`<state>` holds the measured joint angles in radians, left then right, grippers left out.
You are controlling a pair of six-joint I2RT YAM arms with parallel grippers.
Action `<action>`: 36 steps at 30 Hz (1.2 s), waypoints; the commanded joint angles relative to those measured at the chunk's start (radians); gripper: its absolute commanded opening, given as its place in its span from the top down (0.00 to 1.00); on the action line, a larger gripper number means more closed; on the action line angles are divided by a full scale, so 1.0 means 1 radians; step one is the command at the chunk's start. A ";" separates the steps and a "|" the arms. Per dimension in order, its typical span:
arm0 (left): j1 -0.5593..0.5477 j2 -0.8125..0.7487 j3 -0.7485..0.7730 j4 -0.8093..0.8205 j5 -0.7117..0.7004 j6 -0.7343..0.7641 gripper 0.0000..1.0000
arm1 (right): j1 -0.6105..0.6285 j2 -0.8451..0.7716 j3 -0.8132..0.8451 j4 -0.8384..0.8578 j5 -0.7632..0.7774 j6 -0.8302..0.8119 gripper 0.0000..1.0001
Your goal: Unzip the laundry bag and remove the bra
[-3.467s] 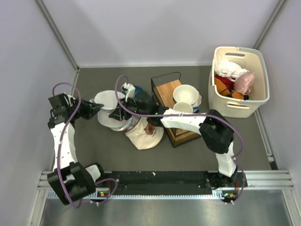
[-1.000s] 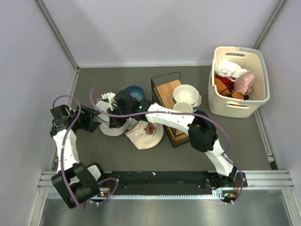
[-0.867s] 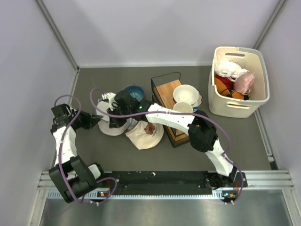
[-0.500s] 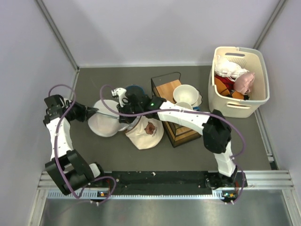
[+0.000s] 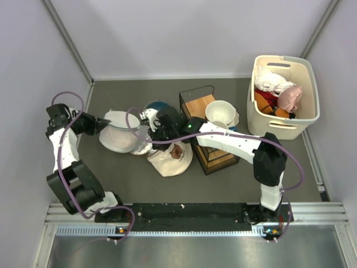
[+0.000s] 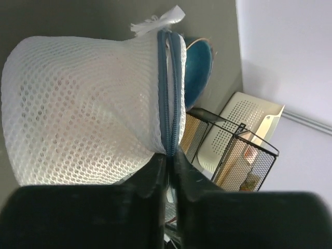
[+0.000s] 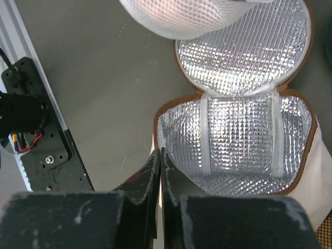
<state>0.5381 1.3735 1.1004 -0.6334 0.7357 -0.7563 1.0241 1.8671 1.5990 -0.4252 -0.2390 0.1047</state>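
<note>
The laundry bag (image 5: 120, 138) is held up over the bench (image 5: 128, 95) at the left, just beside an open foil-lined lunch bag (image 7: 238, 119). It is stretched sideways towards the left claw (image 6: 168, 161). In the left wrist view its zip (image 6: 167, 93) runs straight away from that claw, ending at a white tag (image 6: 155, 22), and looks open along part of its length. The left claw is pinched tight on the zip's near end; whether it has the pull itself is hidden by the fingers. The bra (image 7: 174, 8) shows only as a faint pink blur through the mesh, and its shape cannot be made out. The right claw (image 7: 160, 161) is fully closed on nothing, over the lunch bag's rim.
</note>
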 commanded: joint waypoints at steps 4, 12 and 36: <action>-0.027 -0.025 0.078 0.035 -0.027 0.093 0.58 | 0.011 0.105 0.208 -0.026 -0.066 0.065 1.00; -0.027 -0.103 0.018 0.008 -0.027 0.107 0.55 | 0.013 0.167 0.361 -0.018 -0.017 0.085 0.56; -0.035 -0.068 -0.031 0.049 0.031 0.089 0.55 | 0.051 0.504 0.759 0.072 0.236 0.033 0.51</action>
<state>0.5068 1.3201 1.0790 -0.6205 0.7448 -0.6773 1.0714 2.3833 2.2936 -0.4274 -0.0444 0.1253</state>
